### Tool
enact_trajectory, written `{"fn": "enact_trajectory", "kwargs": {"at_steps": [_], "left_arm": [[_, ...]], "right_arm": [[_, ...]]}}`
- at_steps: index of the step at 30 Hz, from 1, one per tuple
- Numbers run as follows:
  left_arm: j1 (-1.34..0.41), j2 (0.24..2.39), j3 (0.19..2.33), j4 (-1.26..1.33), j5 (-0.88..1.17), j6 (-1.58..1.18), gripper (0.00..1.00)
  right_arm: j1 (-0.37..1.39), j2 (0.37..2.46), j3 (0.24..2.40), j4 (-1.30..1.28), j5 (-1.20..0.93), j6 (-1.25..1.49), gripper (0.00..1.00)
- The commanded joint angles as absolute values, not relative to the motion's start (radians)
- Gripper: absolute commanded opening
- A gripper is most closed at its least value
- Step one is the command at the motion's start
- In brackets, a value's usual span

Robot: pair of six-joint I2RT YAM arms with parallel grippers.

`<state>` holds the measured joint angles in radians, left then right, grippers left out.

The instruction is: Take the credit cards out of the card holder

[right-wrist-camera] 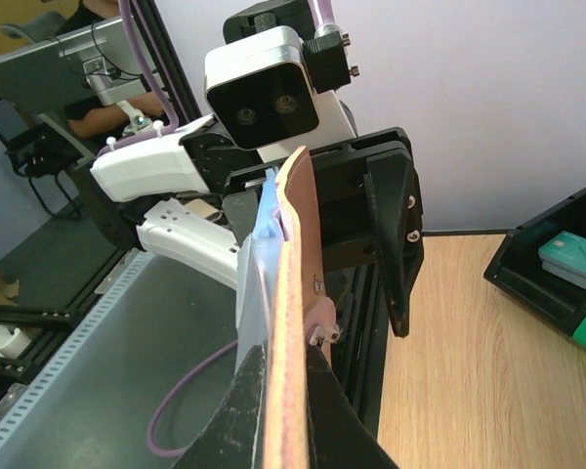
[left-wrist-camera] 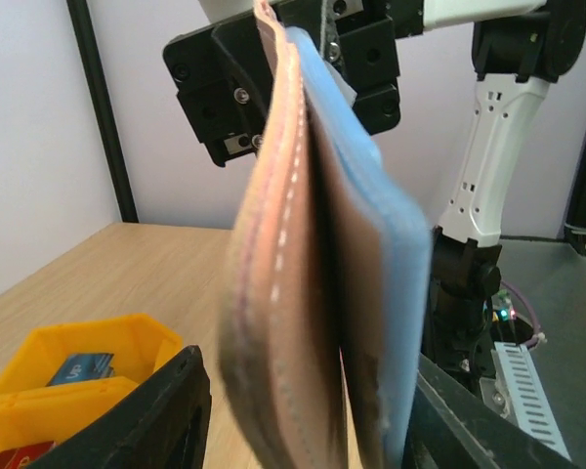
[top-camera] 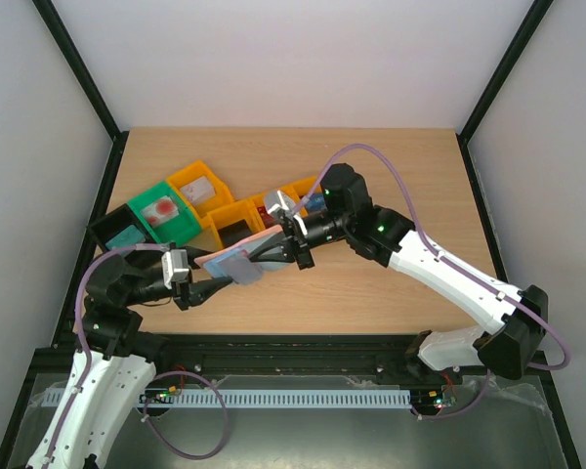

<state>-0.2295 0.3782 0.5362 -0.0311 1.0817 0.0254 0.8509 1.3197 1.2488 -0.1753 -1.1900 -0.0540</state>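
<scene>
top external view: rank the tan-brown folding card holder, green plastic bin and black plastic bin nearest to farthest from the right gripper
From the right gripper:
1. Tan-brown folding card holder, clamped in its fingers.
2. Green plastic bin, further left.
3. Black plastic bin, far left edge.

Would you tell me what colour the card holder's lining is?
Light blue lining on the card holder; clearest in the left wrist view.

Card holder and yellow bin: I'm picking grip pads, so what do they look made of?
Card holder: seemingly leather or faux leather, matte tan with a light stitched seam; its blue lining looks like soft matte fabric or synthetic. Yellow bin: likely moulded plastic, smooth with a slight sheen.
</scene>
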Motion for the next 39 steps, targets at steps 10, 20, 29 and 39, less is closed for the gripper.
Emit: {"fn": "enact_trajectory", "kwargs": {"at_steps": [10, 20, 29, 39], "left_arm": [[-0.227, 0.388, 0.537, -0.006, 0.995, 0.096, 0.32], [-0.292, 0.413, 0.463, 0.259, 0.941, -0.173, 0.40], [-0.299, 0.423, 0.449, 0.315, 0.927, -0.241, 0.06], [-0.297, 0.451, 0.648, -0.305, 0.368, 0.474, 0.02]], "right_arm": [[0.848, 1.292, 1.264, -0.127, -1.245, -0.019, 0.02], [0.856, 1.317, 1.207, 0.077, -1.072, 0.160, 0.01], [0.908, 1.375, 1.229, -0.006, -1.003, 0.077, 0.12], [0.842, 1.203, 1.137, -0.079, -0.435, 0.023, 0.84]]}}
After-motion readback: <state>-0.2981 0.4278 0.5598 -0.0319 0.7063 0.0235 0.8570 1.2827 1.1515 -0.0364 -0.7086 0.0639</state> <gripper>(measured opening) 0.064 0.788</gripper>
